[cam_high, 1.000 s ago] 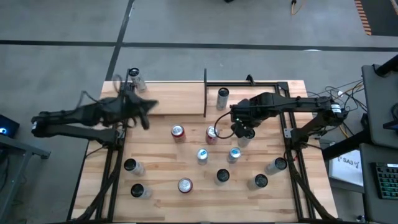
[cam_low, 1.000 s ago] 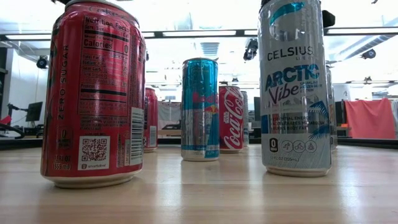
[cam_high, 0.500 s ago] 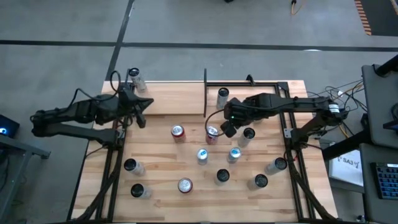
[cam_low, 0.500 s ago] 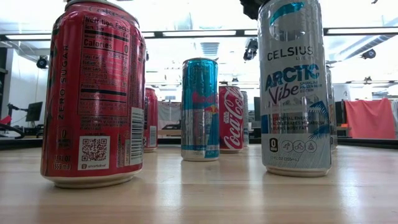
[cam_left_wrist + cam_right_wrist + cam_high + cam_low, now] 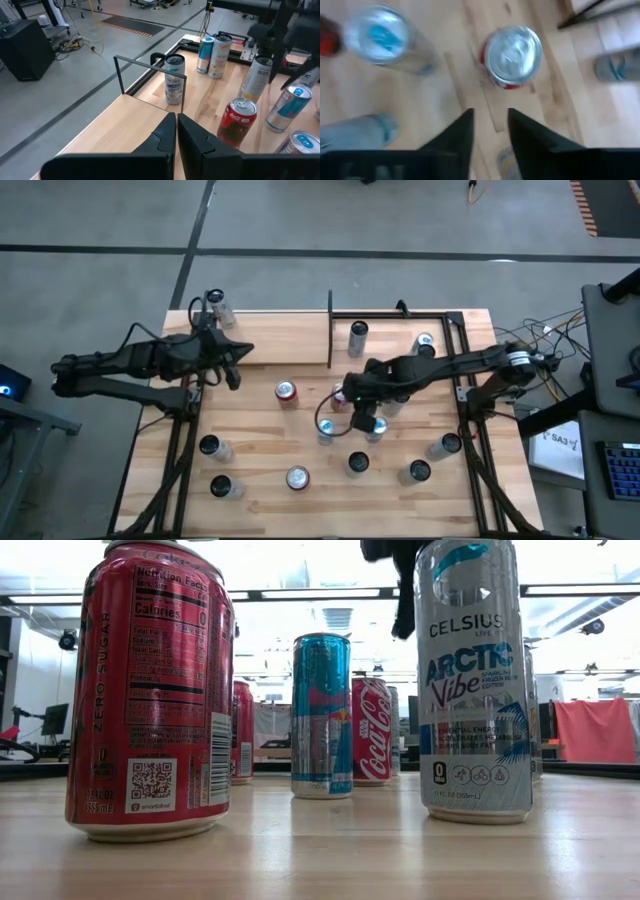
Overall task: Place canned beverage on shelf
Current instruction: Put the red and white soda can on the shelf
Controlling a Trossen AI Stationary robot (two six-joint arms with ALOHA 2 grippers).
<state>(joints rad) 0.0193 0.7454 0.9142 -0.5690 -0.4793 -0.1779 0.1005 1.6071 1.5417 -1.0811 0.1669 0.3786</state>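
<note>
Just ahead of the right gripper (image 5: 490, 131) stands a red can (image 5: 512, 56) with a silver top; beside it, a silver-and-blue can (image 5: 387, 37).

Shelf (image 5: 400, 345) sits at the far edge of the surface (image 5: 270, 450), left of centre — one can on it (image 5: 358, 335) (image 5: 424, 345). Right gripper (image 5: 362, 418) hangs mid-surface among loose cans, near one can (image 5: 287, 391). Left gripper (image 5: 236, 360) lies far left — a lone can (image 5: 217, 304) beyond it.
</note>
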